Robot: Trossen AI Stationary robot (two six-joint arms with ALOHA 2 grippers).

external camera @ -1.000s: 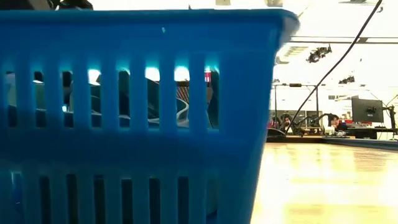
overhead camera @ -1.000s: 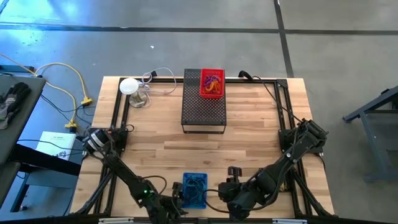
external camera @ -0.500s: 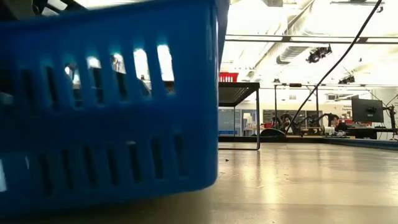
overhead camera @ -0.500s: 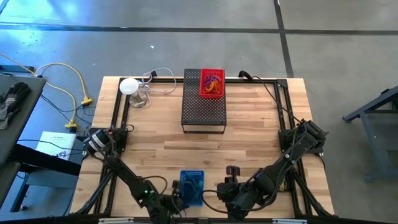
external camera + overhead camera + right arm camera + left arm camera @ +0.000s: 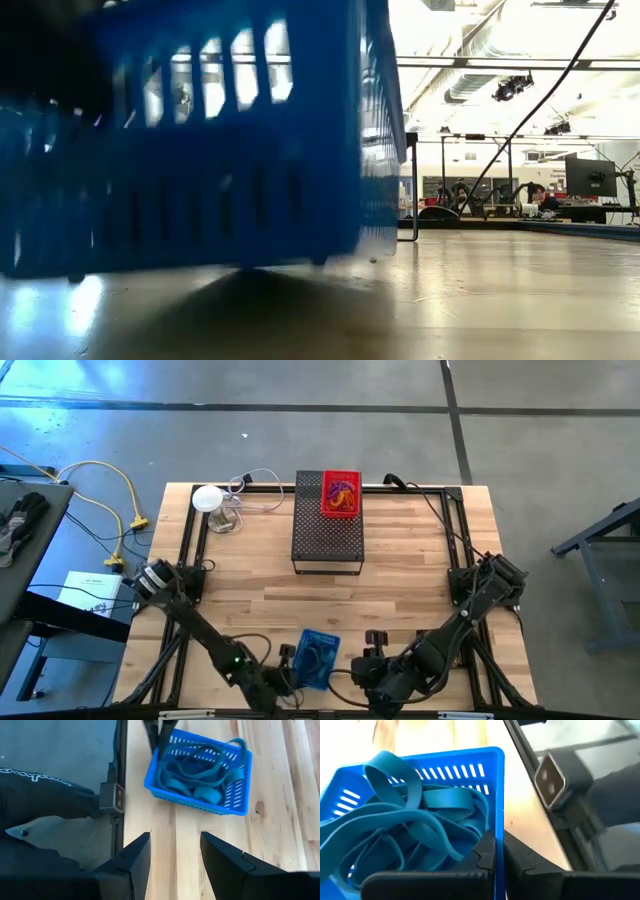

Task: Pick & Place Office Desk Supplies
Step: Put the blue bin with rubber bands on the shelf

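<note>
At the table's (image 5: 400, 575) near edge we see our left end effector (image 5: 498, 854) clamped on the blue slotted plastic basket's (image 5: 316, 660) wall, wide teal rubber bands (image 5: 410, 827) inside, right end effector (image 5: 175, 857) partly open beside it.

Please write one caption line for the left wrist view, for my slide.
Left gripper jaws shut on the wall of a blue basket holding blue rubber bands.

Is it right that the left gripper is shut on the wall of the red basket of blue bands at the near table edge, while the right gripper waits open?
Not quite: the basket is blue, as the left wrist view shows. The left gripper is shut on its wall, blue bands inside, and the right gripper waits open nearby.
</note>
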